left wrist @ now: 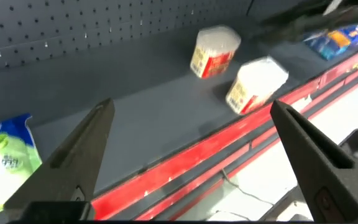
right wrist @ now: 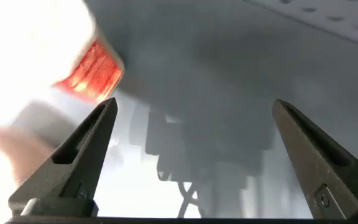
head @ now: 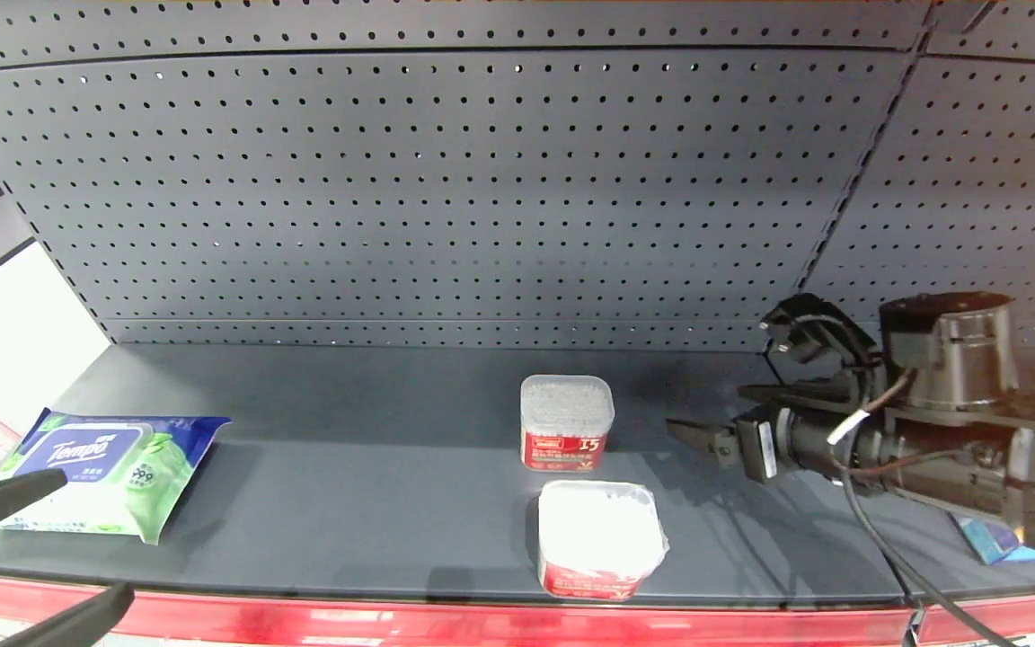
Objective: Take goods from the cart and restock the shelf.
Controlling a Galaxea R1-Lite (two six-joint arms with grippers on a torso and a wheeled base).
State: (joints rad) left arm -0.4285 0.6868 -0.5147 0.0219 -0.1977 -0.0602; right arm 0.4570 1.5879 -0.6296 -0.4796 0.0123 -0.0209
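Left gripper (head: 97,532) near wipes pack (head: 113,472)

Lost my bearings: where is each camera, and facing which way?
Head: looks forward and down at the shelf; right gripper, left gripper show.
Left wrist: looks along the shelf toward two cotton-swab tubs, between its open fingers.
Right wrist: close over the shelf, between its open fingers.
Shared: head and left wrist show both tubs.

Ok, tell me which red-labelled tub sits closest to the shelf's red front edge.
The white-topped tub, almost at the red edge. The grey-topped tub stands behind it, nearer the pegboard.
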